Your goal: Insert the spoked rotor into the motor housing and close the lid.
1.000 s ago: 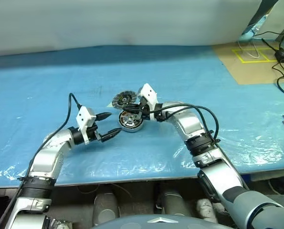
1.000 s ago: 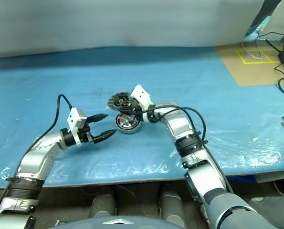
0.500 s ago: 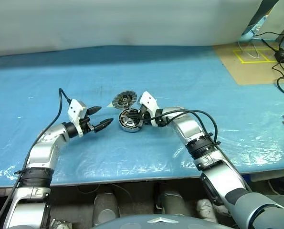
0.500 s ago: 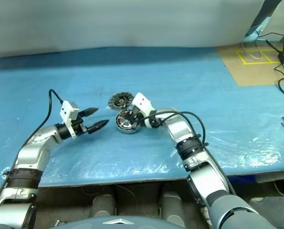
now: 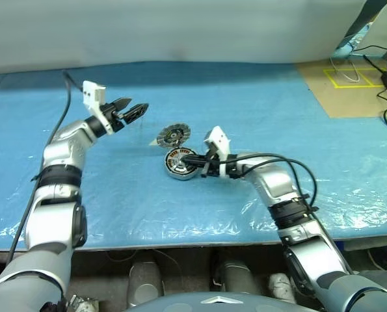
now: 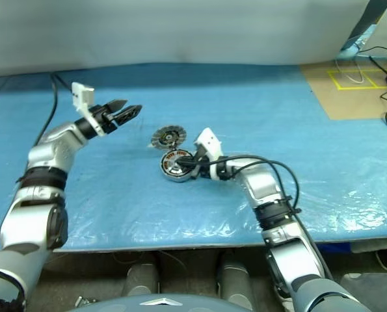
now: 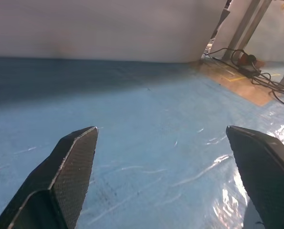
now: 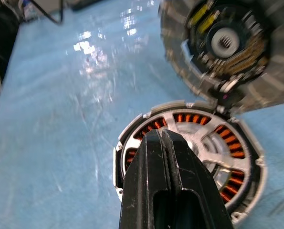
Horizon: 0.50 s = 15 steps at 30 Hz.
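Table cover (image 5: 258, 117): light blue sheet, glossy in patches toward the near edge
Motor housing (image 8: 189, 157): grey outer wall, silver spokes, orange-brown windings showing in a ring between them
Lid (image 5: 173, 135): radial silver and dark ribs; yellow and dark parts around a pale toothed centre
Left gripper (image 5: 129, 110): black fingers with a fine woven texture, white block behind
Right gripper (image 5: 192, 158): black fingers, white block behind
Far right floor patch (image 5: 339, 88): tan, marked with yellow square lines
Far backdrop (image 5: 167, 29): plain pale grey
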Tool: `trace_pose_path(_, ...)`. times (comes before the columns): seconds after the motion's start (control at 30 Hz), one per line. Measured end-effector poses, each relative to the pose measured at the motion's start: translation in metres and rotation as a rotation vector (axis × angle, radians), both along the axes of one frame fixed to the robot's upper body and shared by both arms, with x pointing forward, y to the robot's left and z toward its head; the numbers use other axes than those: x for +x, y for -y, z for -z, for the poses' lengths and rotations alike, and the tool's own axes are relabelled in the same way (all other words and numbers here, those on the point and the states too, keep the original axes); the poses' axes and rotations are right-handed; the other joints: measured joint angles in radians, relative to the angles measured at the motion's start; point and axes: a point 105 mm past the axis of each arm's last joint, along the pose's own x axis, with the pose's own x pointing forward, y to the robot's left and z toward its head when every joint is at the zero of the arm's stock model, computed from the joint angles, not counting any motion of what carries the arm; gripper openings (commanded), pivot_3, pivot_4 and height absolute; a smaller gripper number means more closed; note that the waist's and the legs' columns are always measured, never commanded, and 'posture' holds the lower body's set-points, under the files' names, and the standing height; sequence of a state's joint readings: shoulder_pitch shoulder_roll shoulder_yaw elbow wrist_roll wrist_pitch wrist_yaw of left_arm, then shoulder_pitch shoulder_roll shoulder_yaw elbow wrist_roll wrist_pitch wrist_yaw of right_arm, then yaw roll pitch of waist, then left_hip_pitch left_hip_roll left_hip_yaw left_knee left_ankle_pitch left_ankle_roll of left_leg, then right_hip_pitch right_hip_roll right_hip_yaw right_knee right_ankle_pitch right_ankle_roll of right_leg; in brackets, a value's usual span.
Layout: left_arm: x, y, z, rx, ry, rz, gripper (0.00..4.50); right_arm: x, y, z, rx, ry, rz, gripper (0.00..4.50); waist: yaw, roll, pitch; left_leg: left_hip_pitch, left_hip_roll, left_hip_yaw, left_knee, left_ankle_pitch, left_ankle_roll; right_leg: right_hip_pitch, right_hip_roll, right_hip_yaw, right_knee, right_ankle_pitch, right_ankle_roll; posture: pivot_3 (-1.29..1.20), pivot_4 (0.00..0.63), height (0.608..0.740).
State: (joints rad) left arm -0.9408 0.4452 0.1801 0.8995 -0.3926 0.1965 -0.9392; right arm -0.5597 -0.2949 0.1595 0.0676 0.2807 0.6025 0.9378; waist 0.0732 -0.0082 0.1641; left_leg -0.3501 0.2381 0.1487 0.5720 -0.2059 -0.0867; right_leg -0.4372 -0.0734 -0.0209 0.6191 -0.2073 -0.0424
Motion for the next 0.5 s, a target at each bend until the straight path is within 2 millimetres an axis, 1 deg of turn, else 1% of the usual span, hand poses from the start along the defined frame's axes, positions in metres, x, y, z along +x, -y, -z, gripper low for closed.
trace_pose_path(0.03,0.003,0.010,0.005,0.022,-0.009,0.023,3.59,-0.003,0.007,-0.006,0.003,0.013,0.006,0.00,0.004,0.000,0.000,0.000,0.000,0.000,0.000,0.000,0.000,0.000,0.000,0.000,-0.001,0.001,0.002,0.00,0.150,0.740)
trace_pose_path(0.07,0.003,0.022,0.014,0.049,-0.025,0.056,3.25,-0.008,0.015,-0.010,0.004,0.022,0.012,0.00,0.009,0.000,0.000,0.000,0.000,0.000,-0.001,0.000,0.000,0.002,0.000,0.000,-0.001,0.002,0.003,0.00,0.150,0.740)
trace_pose_path(0.1,0.003,0.031,0.024,0.076,-0.042,0.084,2.87,-0.013,0.021,-0.010,-0.004,0.022,0.020,0.00,0.013,0.000,0.000,0.000,0.000,0.000,-0.002,0.000,0.000,0.002,0.000,0.000,-0.002,0.003,0.005,0.00,0.150,0.740)
trace_pose_path(0.17,-0.001,0.049,0.045,0.127,-0.084,0.147,2.17,-0.021,0.035,-0.002,-0.031,-0.004,0.052,0.00,0.019,-0.001,0.001,-0.001,0.000,0.000,-0.002,0.000,0.000,0.002,0.000,0.000,-0.003,0.004,0.006,0.00,0.150,0.740)
trace_pose_path(0.2,-0.004,0.057,0.052,0.144,-0.095,0.177,1.77,-0.024,0.041,0.002,-0.051,-0.012,0.071,0.00,0.020,-0.002,0.001,-0.002,0.000,-0.001,-0.003,0.000,0.000,0.001,0.000,0.000,-0.003,0.004,0.006,0.00,0.150,0.740)
trace_pose_path(0.23,-0.005,0.061,0.055,0.154,-0.100,0.198,1.49,-0.026,0.046,0.005,-0.065,-0.017,0.082,0.00,0.019,-0.002,0.001,-0.002,0.000,-0.001,-0.004,0.000,0.000,0.001,0.000,0.000,-0.003,0.004,0.006,0.00,0.150,0.740)
trace_pose_path(0.3,-0.010,0.072,0.056,0.178,-0.092,0.267,1.49,-0.035,0.059,0.008,-0.101,-0.007,0.112,0.00,0.025,-0.003,0.002,-0.002,0.000,-0.001,-0.005,0.000,0.000,0.001,0.000,-0.001,-0.004,0.004,0.006,0.00,0.150,0.740)
trace_pose_path(0.4,-0.013,0.081,0.048,0.186,-0.067,0.340,1.49,-0.041,0.074,0.007,-0.115,0.006,0.173,0.00,0.026,-0.003,0.002,-0.001,-0.001,-0.001,-0.005,0.000,0.000,0.002,0.000,0.000,-0.006,0.004,0.006,0.00,0.150,0.740)
trace_pose_path(0.5,-0.018,0.085,0.043,0.185,-0.047,0.409,1.49,-0.044,0.086,0.011,-0.127,0.000,0.236,0.00,0.024,-0.003,0.002,0.001,-0.002,-0.001,-0.005,0.000,0.000,0.006,0.000,0.001,-0.011,0.004,0.006,0.00,0.150,0.740)
